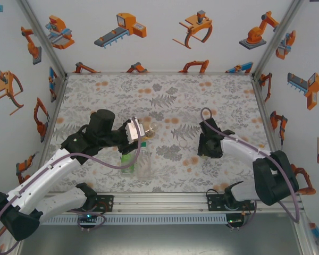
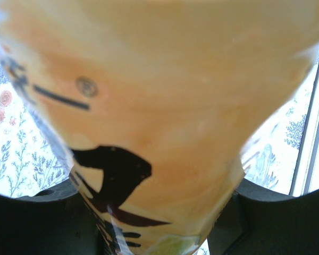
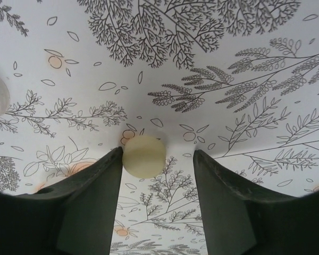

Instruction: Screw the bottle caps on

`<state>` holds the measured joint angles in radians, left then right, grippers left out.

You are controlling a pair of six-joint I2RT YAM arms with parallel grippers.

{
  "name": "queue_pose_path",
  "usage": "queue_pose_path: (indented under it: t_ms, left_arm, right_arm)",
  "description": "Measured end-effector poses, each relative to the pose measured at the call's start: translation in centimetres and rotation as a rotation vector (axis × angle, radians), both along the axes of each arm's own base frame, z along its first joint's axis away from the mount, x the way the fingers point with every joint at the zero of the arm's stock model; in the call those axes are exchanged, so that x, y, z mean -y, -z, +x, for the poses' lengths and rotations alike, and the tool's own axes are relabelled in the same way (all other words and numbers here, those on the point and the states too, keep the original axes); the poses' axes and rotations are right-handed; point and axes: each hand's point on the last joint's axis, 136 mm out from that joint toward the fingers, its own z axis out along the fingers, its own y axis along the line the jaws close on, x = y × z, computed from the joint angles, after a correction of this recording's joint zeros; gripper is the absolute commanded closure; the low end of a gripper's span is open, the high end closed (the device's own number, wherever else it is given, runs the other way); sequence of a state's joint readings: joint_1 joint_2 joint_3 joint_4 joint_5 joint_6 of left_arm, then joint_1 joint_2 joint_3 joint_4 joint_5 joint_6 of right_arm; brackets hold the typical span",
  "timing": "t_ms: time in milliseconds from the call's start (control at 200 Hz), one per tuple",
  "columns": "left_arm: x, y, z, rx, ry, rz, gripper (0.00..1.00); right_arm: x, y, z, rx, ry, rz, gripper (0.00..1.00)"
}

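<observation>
Amber bottle (image 2: 165,106), dark label characters

walls (image 1: 165,48): white, orange robot prints | table (image 1: 228,101): floral cloth

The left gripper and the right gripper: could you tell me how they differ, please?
The left gripper is shut on the amber bottle, while the right gripper holds nothing. The left's jaws press the bottle's sides; the right's jaws stand apart over the table, a yellowish cap lying between their tips. Both have dark jaws.

Yellowish cap (image 3: 144,155) between parted fingers (image 3: 90,204)
</observation>
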<state>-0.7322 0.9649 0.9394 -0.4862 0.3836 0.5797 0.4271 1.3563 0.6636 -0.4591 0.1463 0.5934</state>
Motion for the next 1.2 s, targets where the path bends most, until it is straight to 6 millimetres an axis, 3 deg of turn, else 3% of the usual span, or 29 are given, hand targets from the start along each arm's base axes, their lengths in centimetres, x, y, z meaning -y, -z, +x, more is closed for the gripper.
queue_pose_path:
  t_ms: [175,546,806,1197]
  left_arm:
    - [0.14,0.24,0.0,-0.01,0.005,0.003,1.0]
    - [0.17,0.28,-0.02,-0.015,0.005,0.002,1.0]
    - [0.17,0.28,-0.02,-0.017,0.004,0.001,1.0]
    - [0.17,0.28,-0.03,-0.018,0.004,0.001,1.0]
  right_arm:
    - [0.06,-0.12,0.42,0.03,0.004,-0.003,0.54]
    - [-0.12,-0.11,0.71,0.017,0.0,-0.01,0.54]
    - [-0.46,0.11,-0.12,-0.049,-0.014,-0.005,0.54]
    - [-0.61,0.13,-0.2,-0.055,-0.018,0.001,0.6]
